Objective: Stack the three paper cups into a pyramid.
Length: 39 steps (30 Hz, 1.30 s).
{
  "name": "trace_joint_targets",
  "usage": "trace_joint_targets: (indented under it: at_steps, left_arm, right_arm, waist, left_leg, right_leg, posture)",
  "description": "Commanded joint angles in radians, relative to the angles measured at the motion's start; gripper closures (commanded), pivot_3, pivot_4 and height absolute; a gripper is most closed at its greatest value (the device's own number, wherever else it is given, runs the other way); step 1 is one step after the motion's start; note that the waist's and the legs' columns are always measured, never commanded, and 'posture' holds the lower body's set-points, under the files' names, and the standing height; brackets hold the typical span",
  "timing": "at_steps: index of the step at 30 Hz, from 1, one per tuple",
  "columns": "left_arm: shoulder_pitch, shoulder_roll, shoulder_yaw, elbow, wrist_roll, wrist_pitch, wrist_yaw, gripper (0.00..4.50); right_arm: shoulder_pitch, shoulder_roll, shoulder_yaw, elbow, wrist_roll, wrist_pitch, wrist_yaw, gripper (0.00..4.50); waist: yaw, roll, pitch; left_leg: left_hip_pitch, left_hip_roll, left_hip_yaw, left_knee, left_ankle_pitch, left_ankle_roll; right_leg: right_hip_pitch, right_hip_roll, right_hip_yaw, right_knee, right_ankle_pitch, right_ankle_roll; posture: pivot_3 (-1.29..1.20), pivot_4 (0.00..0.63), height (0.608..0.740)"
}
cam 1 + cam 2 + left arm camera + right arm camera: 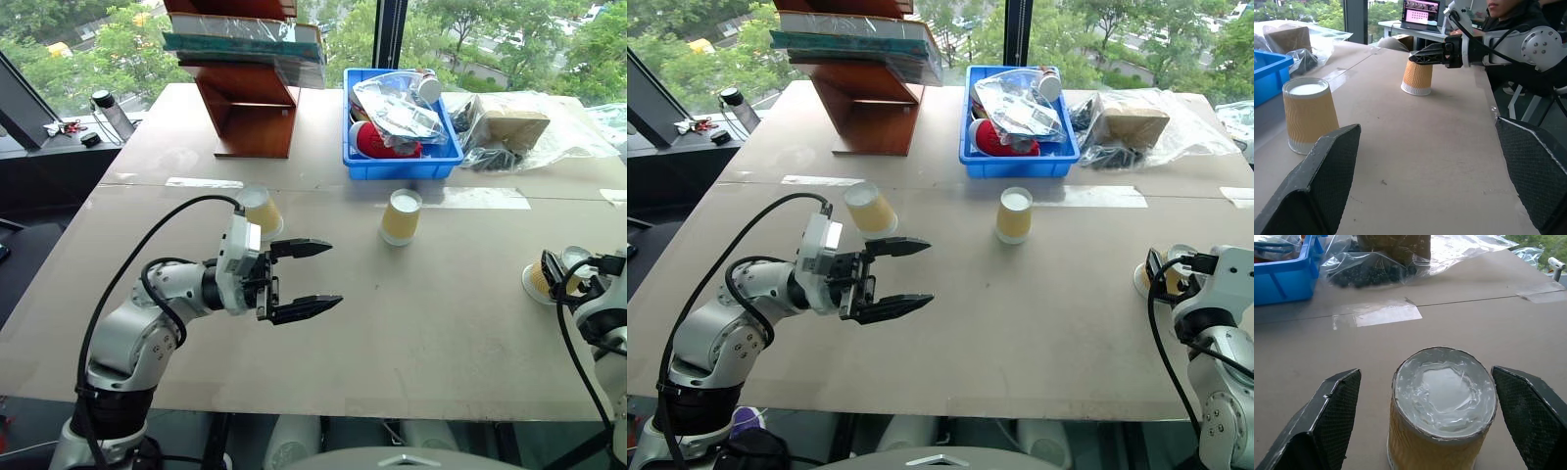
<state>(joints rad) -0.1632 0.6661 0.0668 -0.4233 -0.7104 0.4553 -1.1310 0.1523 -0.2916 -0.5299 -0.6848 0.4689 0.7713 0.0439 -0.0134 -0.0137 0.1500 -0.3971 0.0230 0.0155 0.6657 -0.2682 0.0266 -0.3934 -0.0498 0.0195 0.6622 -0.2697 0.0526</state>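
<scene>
Standing upside down on the counter (323,323), all three paper cups are apart, none stacked. One cup (402,216) sits near the middle, at about 6 o'clock from the blue bin (400,162). A second cup (262,210) stands at 9 o'clock from the first, just behind the left claw (312,279), which hangs level above the counter with its fingers spread wide and nothing between them. The third cup (1442,406) stands at about 4 o'clock from the middle one, at the counter's right edge; the right claw (1435,418) straddles it with fingers released, a gap showing on both sides.
</scene>
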Motion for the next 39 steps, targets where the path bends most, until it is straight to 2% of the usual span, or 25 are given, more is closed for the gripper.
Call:
trace_joint_targets:
  at_steps: [1,26,27,28,31,32,35,39]
  left_arm:
    - [-0.009,0.006,0.000,-0.038,-0.020,0.003,0.004,0.00]
    - [-0.024,0.009,-0.014,-0.036,-0.007,0.004,0.007,0.00]
    - [-0.025,0.009,-0.015,-0.036,-0.006,0.004,0.006,0.00]
    - [-0.027,0.008,-0.016,-0.035,-0.006,0.004,0.007,0.00]
    - [-0.032,0.008,-0.018,-0.032,-0.006,0.005,0.007,0.00]
    - [-0.033,0.008,-0.019,-0.030,-0.006,0.004,0.007,0.00]
    - [-0.034,0.008,-0.020,-0.029,-0.005,0.003,0.008,0.00]
    - [-0.028,0.006,-0.019,-0.024,-0.003,0.004,0.014,0.00]
  right_arm:
    - [0.011,-0.020,0.007,-0.034,-0.026,-0.008,-0.010,0.32]
    - [0.013,-0.008,0.000,0.014,-0.066,-0.063,-0.005,0.32]
    - [0.013,-0.008,-0.001,0.016,-0.067,-0.065,-0.005,0.84]
    - [0.013,-0.009,-0.001,0.017,-0.068,-0.067,-0.004,1.07]
    - [0.015,-0.013,0.003,0.017,-0.075,-0.071,-0.001,2.41]
    - [0.018,-0.019,0.006,0.017,-0.080,-0.073,0.002,2.55]
    - [0.024,-0.034,0.013,0.012,-0.081,-0.082,0.026,2.55]
    - [0.031,-0.095,0.079,-0.042,-0.051,-0.092,0.133,2.55]
  waist:
    - [0.000,0.000,0.000]
    - [0.000,0.000,0.000]
    - [0.000,0.000,0.000]
    - [0.000,0.000,0.000]
    - [0.000,0.000,0.000]
    - [0.000,0.000,0.000]
    - [0.000,0.000,0.000]
    - [-0.001,0.000,0.000]
  left_leg:
    - [0.000,0.000,0.000,0.000,0.000,0.000]
    - [0.000,0.000,0.000,0.000,0.000,0.000]
    - [0.000,0.000,0.000,0.000,0.000,0.000]
    - [0.000,0.000,0.000,0.000,0.000,0.000]
    - [0.000,0.000,0.000,0.000,0.000,0.000]
    - [0.000,0.000,0.000,0.000,0.000,0.000]
    - [0.000,0.000,0.000,0.000,0.000,0.000]
    - [0.000,0.000,0.000,0.000,0.000,0.000]
  right_leg:
    - [0.000,0.000,0.000,0.000,0.000,0.000]
    - [0.000,0.000,0.000,0.000,0.000,0.000]
    - [0.000,0.000,0.000,0.000,0.000,0.000]
    - [0.000,0.000,0.000,0.000,0.000,0.000]
    - [0.000,0.000,0.000,0.000,0.000,0.000]
    - [0.000,0.000,0.000,0.000,0.000,0.000]
    - [0.000,0.000,0.000,0.000,0.000,0.000]
    - [0.000,0.000,0.000,0.000,0.000,0.000]
  posture:
    - [0.00,0.150,0.740]
    - [0.00,0.150,0.740]
    - [0.00,0.150,0.740]
    - [0.00,0.150,0.740]
    - [0.00,0.150,0.740]
    - [0.00,0.150,0.740]
    - [0.00,0.150,0.740]
    - [0.00,0.150,0.740]
